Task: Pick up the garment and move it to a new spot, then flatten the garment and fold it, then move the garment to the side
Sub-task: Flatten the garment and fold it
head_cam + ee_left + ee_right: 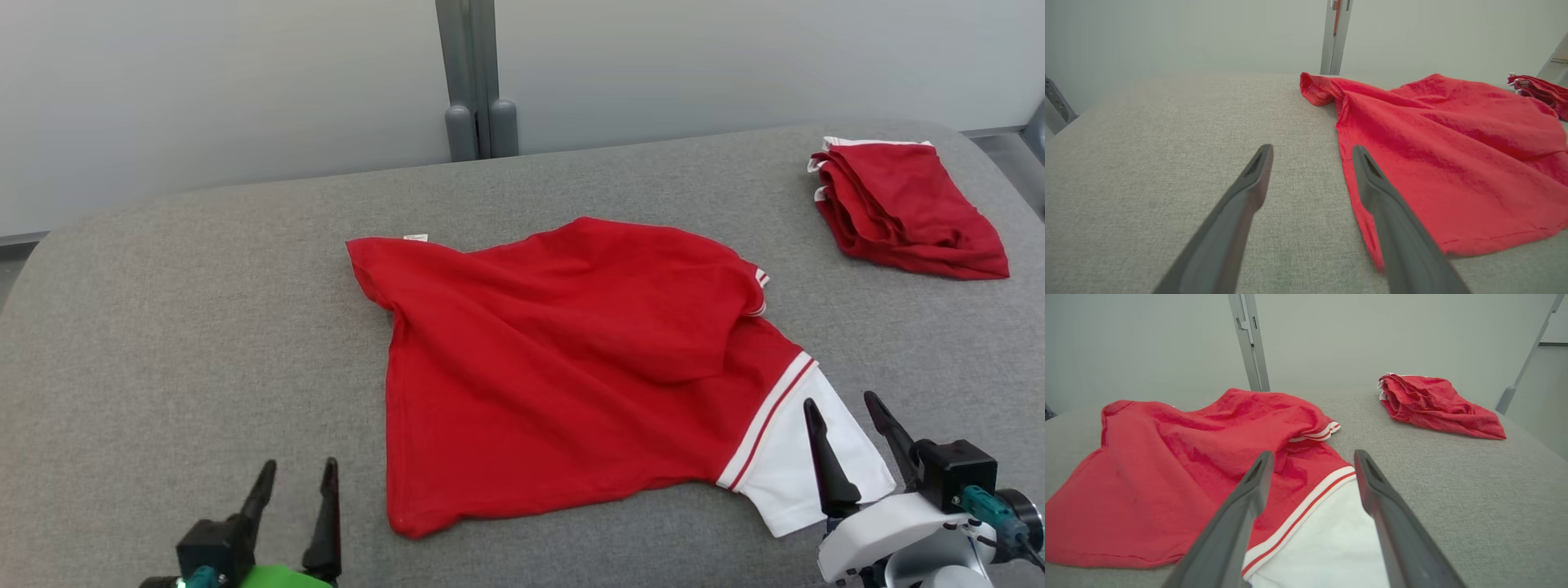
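Item 1: red garment (pixel 563 367), short-sleeved, one white sleeve (pixel 804 457) edged with red and white stripes. It lies rumpled and partly doubled over itself at the middle of the grey padded table (pixel 163 327).
Item 2: my left pincer (pixel 300 465), fingers spread, holding nothing, over bare table just beside the garment's near left edge.
Item 3: my right pincer (pixel 839 402), fingers spread, holding nothing, poised at the white sleeve.
Item 4: second red garment (pixel 906 208), folded, at the table's far right corner, well apart.
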